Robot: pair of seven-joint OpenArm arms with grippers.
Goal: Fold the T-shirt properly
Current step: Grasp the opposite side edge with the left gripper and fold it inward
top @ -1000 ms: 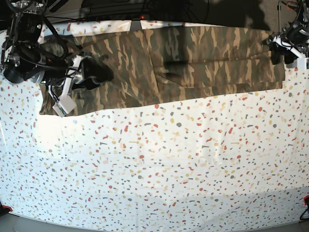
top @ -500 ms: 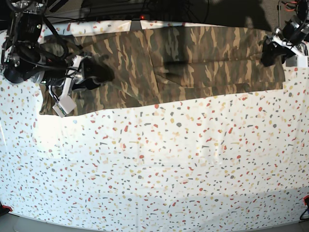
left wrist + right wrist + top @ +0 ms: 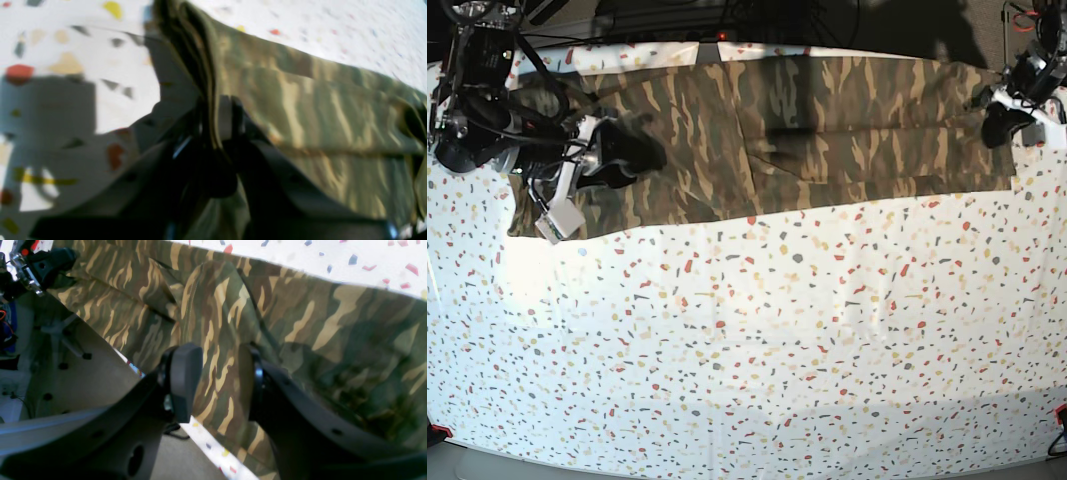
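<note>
1. At the far left of the worktop (image 3: 747,350), the right hand (image 3: 217,380) stands with its fingers apart over the cloth, gripping nothing.
2. Across the far edge, the T-shirt (image 3: 827,120) lies spread flat.
3. At the far right, the left hand (image 3: 217,116) is pinched onto the T-shirt's edge.

tabletop (image 3: 757,340): white cover with red, grey, tan terrazzo-style flecks, fills most of base view. Bright glare patch at left centre. Dark shadowed strip with black cables (image 3: 727,15) along top edge. Grey floor (image 3: 487,462) sliver at bottom left corner.
</note>
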